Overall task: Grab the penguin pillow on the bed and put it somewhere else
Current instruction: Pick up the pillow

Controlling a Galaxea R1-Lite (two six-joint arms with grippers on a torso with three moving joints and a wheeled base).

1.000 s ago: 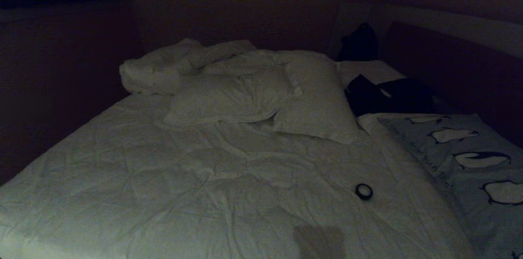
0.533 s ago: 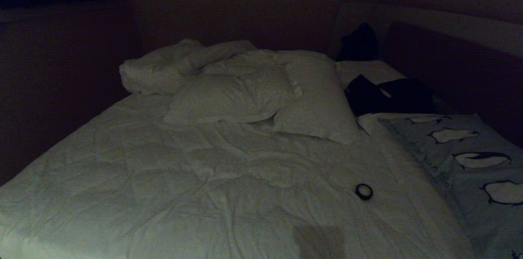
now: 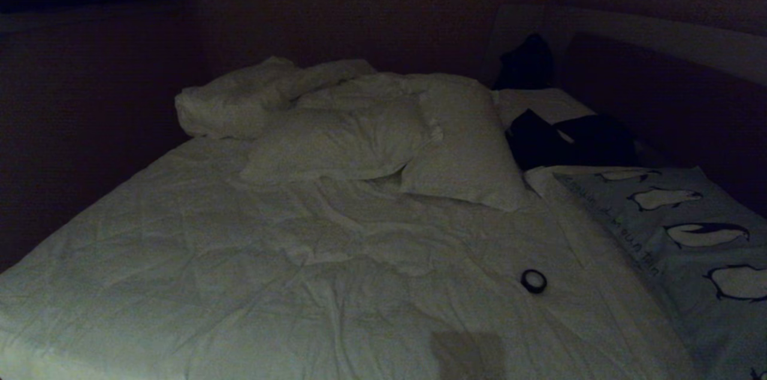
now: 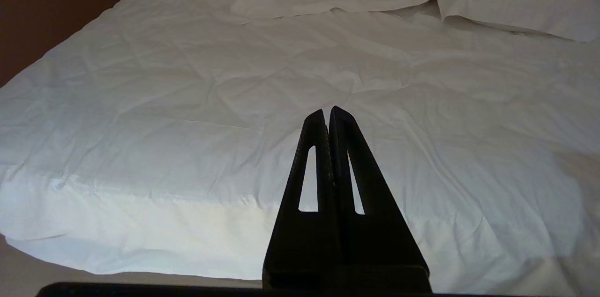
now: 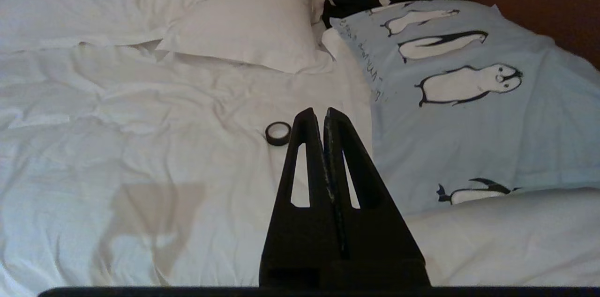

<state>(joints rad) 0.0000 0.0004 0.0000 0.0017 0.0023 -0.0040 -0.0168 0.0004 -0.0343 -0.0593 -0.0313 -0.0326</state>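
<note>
Right now my right gripper (image 5: 323,112), fingers pressed together and empty, hangs over the bed (image 3: 239,260); the penguin pillow (image 5: 468,100) lies just right of it, along the bed's right side, untouched.

penguin pillow (image 5: 468,114) text: one dark handwritten line beside the penguins, too small to read

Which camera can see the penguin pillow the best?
The right wrist view: the penguin pillow lies bright and wide there, with several penguins and its writing. The head view shows it dim and cut off at the bed's right edge. The left wrist view misses it.
</note>
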